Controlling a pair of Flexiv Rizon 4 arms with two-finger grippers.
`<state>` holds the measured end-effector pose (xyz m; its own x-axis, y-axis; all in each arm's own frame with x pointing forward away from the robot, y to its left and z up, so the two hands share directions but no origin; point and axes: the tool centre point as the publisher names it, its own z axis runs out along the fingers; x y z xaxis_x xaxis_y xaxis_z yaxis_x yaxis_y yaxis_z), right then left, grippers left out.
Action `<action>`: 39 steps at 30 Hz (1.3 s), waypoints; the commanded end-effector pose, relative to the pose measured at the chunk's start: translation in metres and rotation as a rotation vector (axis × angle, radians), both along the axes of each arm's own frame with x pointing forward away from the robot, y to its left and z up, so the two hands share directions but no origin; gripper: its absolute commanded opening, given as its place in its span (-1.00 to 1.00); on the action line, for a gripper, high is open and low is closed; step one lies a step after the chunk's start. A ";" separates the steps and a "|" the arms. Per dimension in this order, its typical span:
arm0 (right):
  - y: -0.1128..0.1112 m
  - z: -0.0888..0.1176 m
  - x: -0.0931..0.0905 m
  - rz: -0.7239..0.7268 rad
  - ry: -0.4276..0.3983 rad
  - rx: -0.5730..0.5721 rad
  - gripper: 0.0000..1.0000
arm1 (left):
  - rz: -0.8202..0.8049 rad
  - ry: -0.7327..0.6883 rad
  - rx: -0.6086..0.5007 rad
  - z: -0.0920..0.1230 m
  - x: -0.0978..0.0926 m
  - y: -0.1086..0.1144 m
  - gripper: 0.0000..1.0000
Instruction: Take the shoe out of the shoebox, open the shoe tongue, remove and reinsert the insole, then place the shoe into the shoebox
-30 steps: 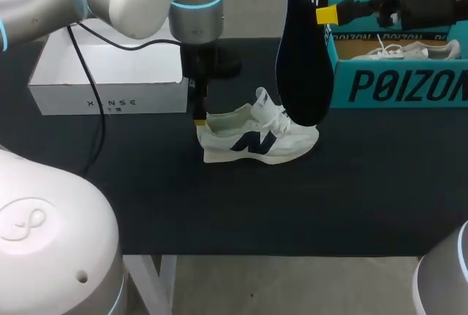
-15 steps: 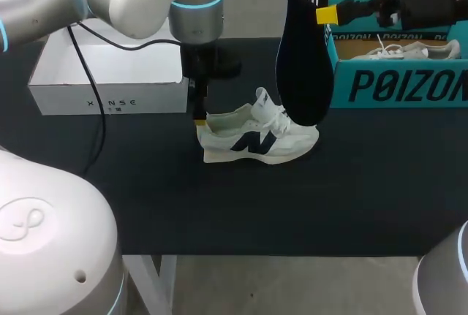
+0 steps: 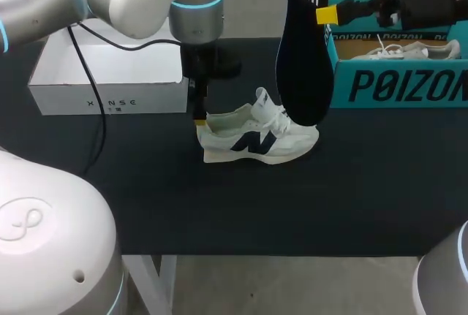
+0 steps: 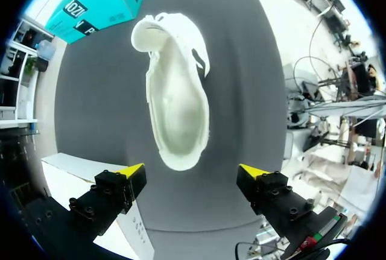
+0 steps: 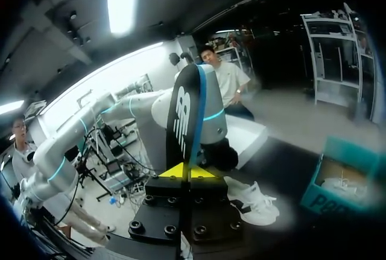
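Nothing is shifting since a second ago, white shoe (image 3: 256,139) sitting mid-table, left gripper (image 4: 192,174) hanging wide open, empty, at its 9 o'clock heel, right gripper (image 5: 188,171) pinching the dark insole (image 3: 303,59) upright over its toe, teal shoebox (image 3: 398,85) at 2 o'clock.

White shoe (image 3: 259,139) stands under the left pincer (image 4: 193,172) — black insole (image 3: 303,52) hangs clamped in the right pincer (image 3: 327,15), teal shoebox (image 3: 398,85) beside.

Matte black tabletop (image 3: 219,205) lies under the left gripper (image 4: 192,171). White rectangular cardboard box (image 3: 110,74) just beside that gripper. White metal table leg (image 3: 150,278) under the tabletop's near edge.
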<state>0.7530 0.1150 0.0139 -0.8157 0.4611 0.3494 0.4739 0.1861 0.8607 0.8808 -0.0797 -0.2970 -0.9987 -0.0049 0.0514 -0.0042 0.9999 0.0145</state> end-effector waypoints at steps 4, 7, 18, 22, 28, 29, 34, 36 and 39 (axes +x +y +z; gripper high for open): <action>0.001 0.000 0.001 0.000 0.002 -0.002 -1.00 | 0.005 0.007 0.007 0.001 0.000 -0.001 1.00; 0.001 0.000 0.001 0.000 0.002 -0.002 -1.00 | 0.000 0.005 0.008 0.002 -0.002 -0.006 1.00; 0.001 0.000 0.001 0.000 0.002 -0.002 -1.00 | -0.036 -0.048 -0.034 -0.008 0.013 -0.026 1.00; 0.001 0.000 0.001 0.000 0.002 -0.002 -1.00 | -0.040 -0.049 -0.073 -0.013 0.021 -0.033 1.00; 0.001 0.000 0.001 0.000 0.002 -0.002 -1.00 | -0.040 -0.060 -0.060 -0.025 0.035 -0.045 1.00; 0.001 0.000 0.001 0.000 0.002 -0.002 -1.00 | -0.039 -0.059 -0.053 -0.027 0.037 -0.047 1.00; 0.001 0.000 0.001 0.000 0.002 -0.002 -1.00 | -0.017 -0.077 -0.048 -0.037 0.049 -0.060 1.00; 0.001 0.000 0.001 0.000 0.002 -0.002 -1.00 | -0.009 -0.074 -0.052 -0.042 0.053 -0.065 1.00; 0.001 0.000 0.001 0.000 0.002 -0.002 -1.00 | -0.008 -0.060 -0.060 -0.049 0.058 -0.073 1.00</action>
<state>0.7530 0.1149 0.0139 -0.8156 0.4612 0.3495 0.4740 0.1861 0.8606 0.9285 -0.1420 -0.3350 -0.9995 0.0032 -0.0303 0.0047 0.9987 -0.0508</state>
